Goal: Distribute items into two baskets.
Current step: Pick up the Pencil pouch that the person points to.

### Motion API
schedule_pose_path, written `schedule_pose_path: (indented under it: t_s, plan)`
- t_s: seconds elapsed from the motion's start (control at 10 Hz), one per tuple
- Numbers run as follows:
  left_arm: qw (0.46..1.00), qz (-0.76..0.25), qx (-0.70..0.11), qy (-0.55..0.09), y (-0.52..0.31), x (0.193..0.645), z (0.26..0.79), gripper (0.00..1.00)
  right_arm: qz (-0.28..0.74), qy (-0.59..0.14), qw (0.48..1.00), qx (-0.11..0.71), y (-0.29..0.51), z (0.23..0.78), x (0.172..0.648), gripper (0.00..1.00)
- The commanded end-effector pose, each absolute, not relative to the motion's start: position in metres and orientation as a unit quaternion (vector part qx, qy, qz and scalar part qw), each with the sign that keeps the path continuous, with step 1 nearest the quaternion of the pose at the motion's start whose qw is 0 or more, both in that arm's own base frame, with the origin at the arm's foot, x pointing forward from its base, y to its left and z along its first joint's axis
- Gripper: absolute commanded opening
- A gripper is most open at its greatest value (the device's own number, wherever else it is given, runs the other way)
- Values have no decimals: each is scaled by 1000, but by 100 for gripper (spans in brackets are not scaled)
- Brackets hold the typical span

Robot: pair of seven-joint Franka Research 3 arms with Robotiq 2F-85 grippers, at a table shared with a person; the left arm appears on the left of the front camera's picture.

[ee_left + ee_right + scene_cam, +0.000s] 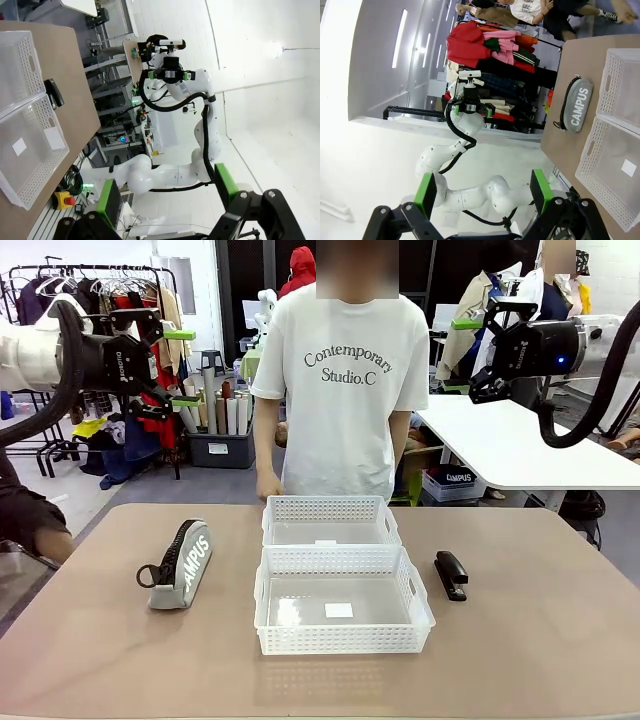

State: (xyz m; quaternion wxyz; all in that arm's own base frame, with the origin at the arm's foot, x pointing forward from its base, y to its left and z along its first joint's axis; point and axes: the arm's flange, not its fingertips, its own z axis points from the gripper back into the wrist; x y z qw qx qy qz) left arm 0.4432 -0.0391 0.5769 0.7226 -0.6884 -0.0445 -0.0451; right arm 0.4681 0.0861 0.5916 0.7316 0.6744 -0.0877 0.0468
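While both arms are held high above the table (540, 640), the left gripper (185, 367) and the right gripper (462, 357) each have their jaws spread wide, with only air between the green pads. The wrist views confirm this for the left gripper (167, 192) and the right gripper (482, 192).

Two white baskets sit at the table's centre, one behind the other with their long sides abutting: the near basket (345, 640) and the far basket (330, 508). A small white label (338, 610) lies on the near basket's clear bottom.

The grey pouch (185, 562) rests on the table to the robot's left of the baskets, apart from them, black zipper uppermost and the "CAMPUS" lettering facing the baskets. The black stapler (451, 574) lies flat on the table just beside the near basket's right end, outside it.

A person in a white T-shirt (340, 370) stands at the far edge, behind the far basket.
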Motion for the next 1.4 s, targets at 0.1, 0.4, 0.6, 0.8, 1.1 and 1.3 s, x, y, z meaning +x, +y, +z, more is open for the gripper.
schedule_pose_path:
  t_s: [0.1,0.4,0.6,0.8,1.1,1.3]
  plan:
    - [720,-51,-691,-46,-36,444,578,100,48,-88,731,675,86,593,467,100]
    - [720,-51,-691,-46,-36,444,578,100,48,-88,731,675,86,593,467,100]
    - [720,-51,-691,-46,-36,444,578,100,48,-88,731,675,86,593,467,100]
    - [720,-51,-691,-46,-36,444,578,100,48,-88,731,675,86,593,467,100]
    - [720,-51,-691,-46,-36,444,578,100,48,-88,731,675,86,593,467,100]
    - [720,-51,-691,-46,-36,444,578,100,48,-88,731,675,86,593,467,100]
